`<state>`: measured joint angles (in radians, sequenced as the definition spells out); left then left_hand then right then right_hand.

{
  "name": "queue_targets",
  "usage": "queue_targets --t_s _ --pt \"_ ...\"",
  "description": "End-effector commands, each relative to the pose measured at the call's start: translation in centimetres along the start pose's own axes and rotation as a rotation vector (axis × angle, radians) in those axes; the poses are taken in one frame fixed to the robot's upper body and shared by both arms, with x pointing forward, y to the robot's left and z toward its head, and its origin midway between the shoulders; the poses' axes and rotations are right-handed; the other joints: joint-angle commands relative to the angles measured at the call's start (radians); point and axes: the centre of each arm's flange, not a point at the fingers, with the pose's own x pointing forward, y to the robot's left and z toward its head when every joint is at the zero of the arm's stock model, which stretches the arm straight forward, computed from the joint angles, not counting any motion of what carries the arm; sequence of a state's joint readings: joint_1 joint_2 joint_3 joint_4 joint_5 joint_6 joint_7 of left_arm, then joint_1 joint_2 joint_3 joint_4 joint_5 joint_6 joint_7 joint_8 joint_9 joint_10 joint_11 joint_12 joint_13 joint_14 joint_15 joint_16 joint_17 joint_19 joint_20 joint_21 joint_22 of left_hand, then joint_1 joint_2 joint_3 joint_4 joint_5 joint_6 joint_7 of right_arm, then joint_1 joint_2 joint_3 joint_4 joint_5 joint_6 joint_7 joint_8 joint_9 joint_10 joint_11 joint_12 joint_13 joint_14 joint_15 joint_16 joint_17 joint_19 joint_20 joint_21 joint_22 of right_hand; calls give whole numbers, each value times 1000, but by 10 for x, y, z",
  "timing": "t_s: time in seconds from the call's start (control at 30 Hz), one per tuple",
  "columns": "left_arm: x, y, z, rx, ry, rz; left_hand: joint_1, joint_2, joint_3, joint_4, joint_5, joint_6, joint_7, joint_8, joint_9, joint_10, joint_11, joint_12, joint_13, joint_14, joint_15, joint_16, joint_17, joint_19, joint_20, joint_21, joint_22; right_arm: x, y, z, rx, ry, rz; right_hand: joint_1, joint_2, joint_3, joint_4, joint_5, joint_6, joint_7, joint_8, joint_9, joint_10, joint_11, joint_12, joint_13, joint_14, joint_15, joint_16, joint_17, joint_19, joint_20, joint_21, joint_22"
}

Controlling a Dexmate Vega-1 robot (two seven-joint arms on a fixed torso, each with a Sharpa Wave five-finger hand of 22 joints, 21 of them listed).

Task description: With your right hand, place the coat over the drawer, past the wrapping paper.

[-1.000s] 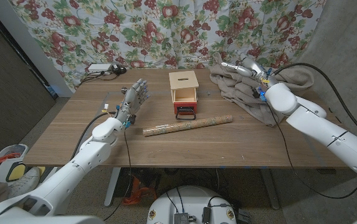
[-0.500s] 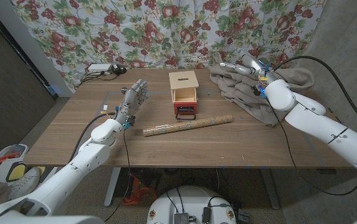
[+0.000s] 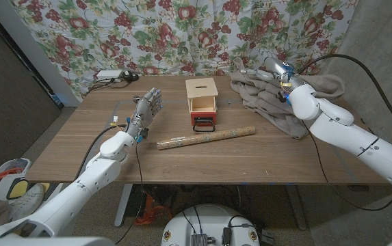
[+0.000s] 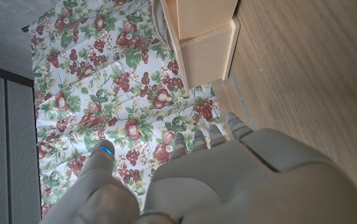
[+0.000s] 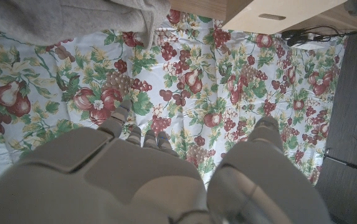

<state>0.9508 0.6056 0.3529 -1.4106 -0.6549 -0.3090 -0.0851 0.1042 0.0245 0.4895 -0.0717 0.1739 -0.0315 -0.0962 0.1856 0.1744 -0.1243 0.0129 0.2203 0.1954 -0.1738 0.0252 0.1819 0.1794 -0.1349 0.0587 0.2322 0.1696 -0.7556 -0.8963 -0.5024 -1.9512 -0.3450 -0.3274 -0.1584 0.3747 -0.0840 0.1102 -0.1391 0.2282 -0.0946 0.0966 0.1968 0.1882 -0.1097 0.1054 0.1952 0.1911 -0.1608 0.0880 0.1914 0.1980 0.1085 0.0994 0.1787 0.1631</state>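
Coat [image 3: 278,102]: heaped in grey-beige folds on the table's [image 3: 79,147] far right corner, well to the right of the drawer [image 3: 203,104]. Right robot hand [image 3: 267,70] above the heap's far left part, fingers spread and reaching toward the flowered curtain [image 3: 182,31], holding nothing; contact with the cloth not discernible from the head view. In the right wrist view, same robot hand [image 5: 134,180] with fingers apart, a grey fold of the coat [image 5: 72,18] and a corner of the drawer [image 5: 271,12] beyond them.

Drawer: small pale wooden box with a red front and black handle, near the table's middle. Wrapping paper [image 3: 206,139]: a brown roll lying slantwise just in front of the drawer, apart from the coat.

Left robot hand [image 3: 146,113] held level above the table's left part, fingers straight and close together, empty; in the left wrist view [image 4: 228,180] the drawer's wooden side [image 4: 206,43] beyond its fingertips.

Against a second ago: right robot hand shifted a little further back and left over the coat, arm drawn more upright. Coat, drawer, roll and left robot hand unchanged.
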Motion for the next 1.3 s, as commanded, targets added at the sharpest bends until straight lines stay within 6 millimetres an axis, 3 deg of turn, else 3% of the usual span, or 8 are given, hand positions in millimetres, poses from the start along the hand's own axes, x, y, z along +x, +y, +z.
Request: queue_targets --t_s 0.03,0.97,1.1,1.3 --pt "0 -1 -2 -3 5 3 -3 -2 1 -4 1 3 1 5 4 1 5 0 2 -59 -3 -1 2 -5 -1 -5 6 11 -1 7 -122 20 -5 2 -10 -8 -2 4 -3 2 -1 2 -11 8 -4 2 -14 4 -1 1 -10 2 -2 3" --pt "1 1 0 2 10 -4 -5 1 1 -9 1 8 3 5 4 3 6 0 1 -61 -4 1 2 -2 -2 -11 6 26 6 7 -317 88 30 -12 -15 -22 11 9 -23 11 -7 3 -57 28 -11 3 -61 26 -7 3 -53 17 -5 4" --pt "1 1 1 5 8 -4 -5 1 1 -9 1 9 5 5 4 4 6 0 1 -61 -3 1 2 -1 -2 -12 6 28 8 8 -325 97 36 -18 -13 -29 17 13 -36 17 -9 4 -114 43 -19 3 -120 45 -15 4 -82 25 -5 5" --pt "0 4 3 8 2 8 -6 3 1 -11 2 -11 -4 -3 4 -2 4 -2 1 -67 -5 0 2 -1 -2 -15 6 33 9 10 -347 112 42 -20 -14 -33 20 15 -59 21 -15 4 -132 53 -18 3 -132 58 -12 4 -93 33 -4 5"
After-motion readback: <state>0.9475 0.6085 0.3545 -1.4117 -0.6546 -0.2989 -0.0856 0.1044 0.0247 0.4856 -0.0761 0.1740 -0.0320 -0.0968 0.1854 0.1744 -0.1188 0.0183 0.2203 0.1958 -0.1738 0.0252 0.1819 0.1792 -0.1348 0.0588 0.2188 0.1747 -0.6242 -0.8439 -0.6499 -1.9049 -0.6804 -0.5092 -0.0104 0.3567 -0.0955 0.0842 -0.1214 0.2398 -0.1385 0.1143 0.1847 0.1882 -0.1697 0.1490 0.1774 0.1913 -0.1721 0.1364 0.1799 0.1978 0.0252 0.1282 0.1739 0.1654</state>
